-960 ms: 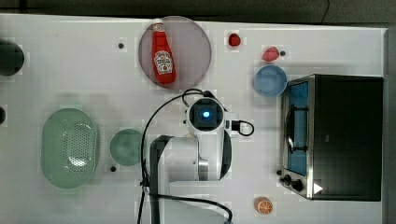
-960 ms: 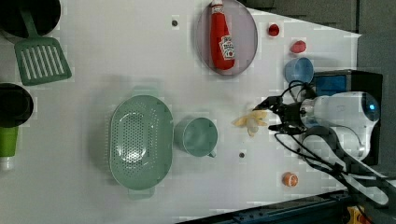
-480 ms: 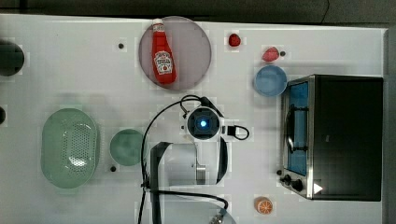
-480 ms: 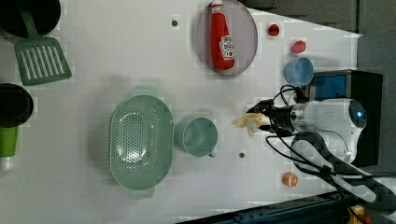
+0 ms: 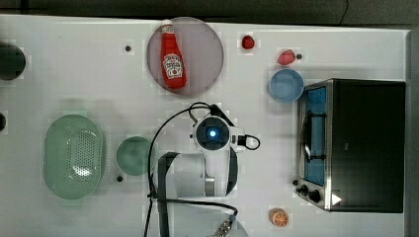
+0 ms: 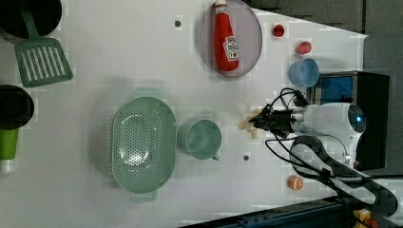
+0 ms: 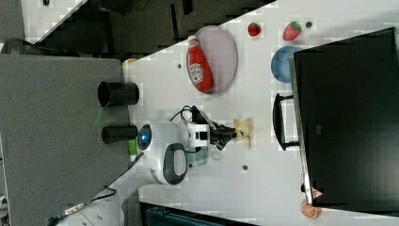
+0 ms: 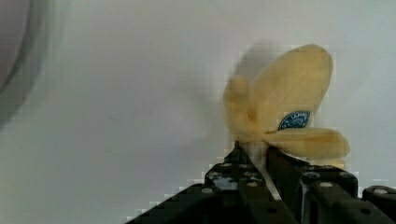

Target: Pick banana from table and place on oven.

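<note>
The pale yellow banana (image 8: 285, 102) with splayed peel flaps lies on the white table (image 5: 74, 74), between the green cup and the oven. In the wrist view my gripper (image 8: 254, 154) is shut on the banana's cream middle, the black fingers pinching it from both sides. In the left view the gripper (image 6: 259, 121) reaches low over the banana (image 6: 246, 125); in the right view the gripper (image 7: 233, 133) meets the banana (image 7: 245, 129) in front of the oven's handle. The oven (image 5: 365, 143) stands at the top view's right with its black top bare.
A green cup (image 5: 133, 155) and a green colander (image 5: 73, 155) sit at the top view's left of the arm. A ketchup bottle (image 5: 171, 61) lies on a plate behind. A blue bowl (image 5: 285, 85) stands by the oven, and an orange slice (image 5: 278, 217) lies near the front edge.
The arm has come down over the banana and the fingers have drawn together on it. The banana has stayed in place on the table.
</note>
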Controlling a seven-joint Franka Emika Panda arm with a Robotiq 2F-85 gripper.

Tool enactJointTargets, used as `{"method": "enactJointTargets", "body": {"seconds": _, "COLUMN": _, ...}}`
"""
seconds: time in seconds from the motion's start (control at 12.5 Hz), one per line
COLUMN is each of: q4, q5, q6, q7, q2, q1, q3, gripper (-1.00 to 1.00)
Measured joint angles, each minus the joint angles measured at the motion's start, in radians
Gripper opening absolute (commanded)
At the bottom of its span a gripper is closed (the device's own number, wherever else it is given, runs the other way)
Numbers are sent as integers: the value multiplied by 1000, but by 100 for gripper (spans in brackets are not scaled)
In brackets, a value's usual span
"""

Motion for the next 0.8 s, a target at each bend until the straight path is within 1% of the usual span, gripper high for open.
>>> {"method": "enactJointTargets", "body": {"seconds": 0.16, "q4": -10, "q5": -29, "q6": -2, "q7": 0, "q2": -3, "q1": -1, "q3": 3, "gripper": -58}}
{"method": "enactJointTargets", "body": {"seconds": 0.32, "q4": -25, "q5": -42, "q6": -71, "q7": -1, "q2": -60, "q1": -12, "q3": 11, "gripper": -58}}
{"method": "enactJointTargets", "body": {"seconds": 0.4, "q4": -27, "q5": -42, "q6": -128, "q7": 0, "q2": -107, "q1": -17, "q3": 10, "gripper": -58}}
{"method": "enactJointTargets", "body": {"seconds": 0.56, "q4": -14, "q5": -30, "q6": -316, "q7": 0, "q2": -256, "q1": -29, "q3": 15, "gripper": -58}}
{"method": "enactJointTargets", "body": {"seconds": 0.64, "q4": 31, "q5": -27, "q6": -425, "q7": 0, "q2": -332, "q1": -22, "q3": 8, "gripper": -58}}
{"method": "enactJointTargets", "body": {"seconds": 0.8, "q4": 168, "q5": -31, "q6": -625, "q7": -1, "q2": -477, "q1": -18, "q3": 0, "gripper": -58}}
